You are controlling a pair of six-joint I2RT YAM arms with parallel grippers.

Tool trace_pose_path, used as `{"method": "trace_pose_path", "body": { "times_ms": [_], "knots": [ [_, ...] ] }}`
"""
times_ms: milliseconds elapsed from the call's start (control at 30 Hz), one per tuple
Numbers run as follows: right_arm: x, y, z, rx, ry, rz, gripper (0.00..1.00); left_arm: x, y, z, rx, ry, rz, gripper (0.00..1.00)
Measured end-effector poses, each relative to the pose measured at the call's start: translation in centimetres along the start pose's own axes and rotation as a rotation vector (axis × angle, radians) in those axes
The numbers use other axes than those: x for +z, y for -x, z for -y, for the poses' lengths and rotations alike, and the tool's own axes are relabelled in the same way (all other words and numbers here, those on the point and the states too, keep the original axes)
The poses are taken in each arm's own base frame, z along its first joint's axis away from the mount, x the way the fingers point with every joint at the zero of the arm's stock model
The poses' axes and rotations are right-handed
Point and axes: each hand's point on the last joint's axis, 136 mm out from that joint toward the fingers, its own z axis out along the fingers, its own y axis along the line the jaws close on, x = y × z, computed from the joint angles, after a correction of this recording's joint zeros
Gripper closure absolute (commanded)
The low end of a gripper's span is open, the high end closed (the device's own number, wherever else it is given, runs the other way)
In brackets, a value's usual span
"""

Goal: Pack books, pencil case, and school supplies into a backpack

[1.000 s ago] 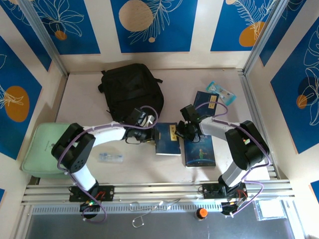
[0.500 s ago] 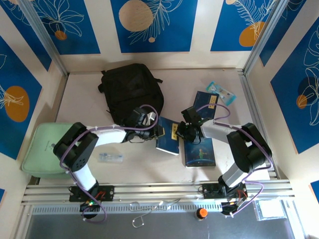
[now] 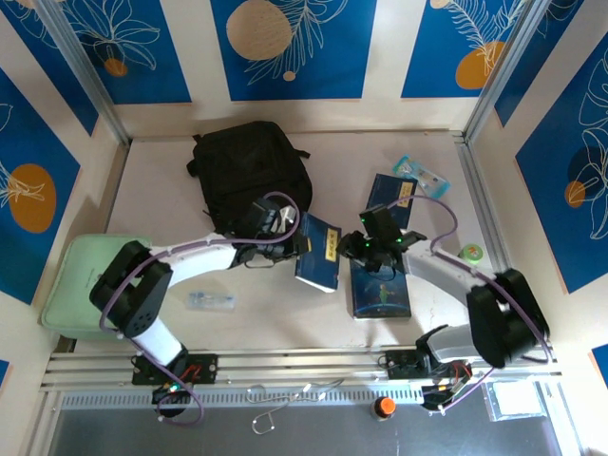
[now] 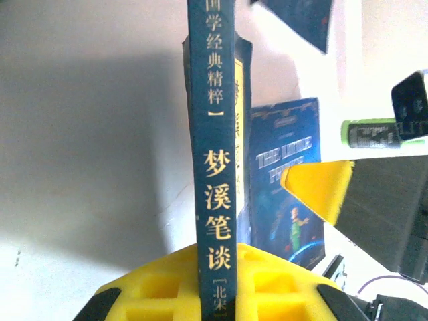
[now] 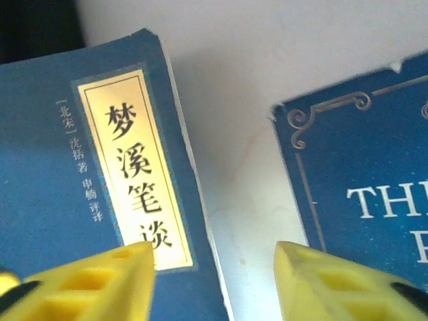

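Paperbacks from the top camera: we see the left end effector (image 3: 291, 245) pinching the thin navy paperback with the yellow label (image 3: 319, 253) by one edge. The book is tilted off the pale surface (image 3: 157, 209), just beside the large black fabric backpack (image 3: 249, 176). The right end effector (image 3: 382, 249) hovers over the navy "Little Prince" paperback (image 3: 382, 293).

Left wrist: yellow pads (image 4: 160, 294) clamp the upright book's spine end.

Right wrist: its fingers (image 5: 100, 281) are spread, holding nothing, above the gap between both covers.

We judge the book light, floppy and slick-covered; gripping near the spine should limit sagging.
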Motion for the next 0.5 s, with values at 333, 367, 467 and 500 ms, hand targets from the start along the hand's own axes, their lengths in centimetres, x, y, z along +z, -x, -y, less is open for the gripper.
{"method": "trace_pose_path", "body": {
  "times_ms": [333,367,467,500],
  "knots": [
    [-4.7,3.4,-6.4,0.013,0.349,0.081,0.09,-5.3,9.4,6.5,0.008,-0.110,0.250,1.00],
    [-4.9,3.5,-7.0,0.015,0.375,0.080,0.08,-5.8,10.4,6.8,-0.002,-0.120,0.276,1.00],
    [-5.7,4.1,-9.2,0.035,0.464,0.075,0.01,-7.4,13.1,8.2,-0.020,-0.151,0.355,1.00],
    [-6.0,4.4,-10.1,0.046,0.501,0.074,0.00,-8.0,14.0,8.9,-0.023,-0.165,0.383,1.00]
  ]
}}
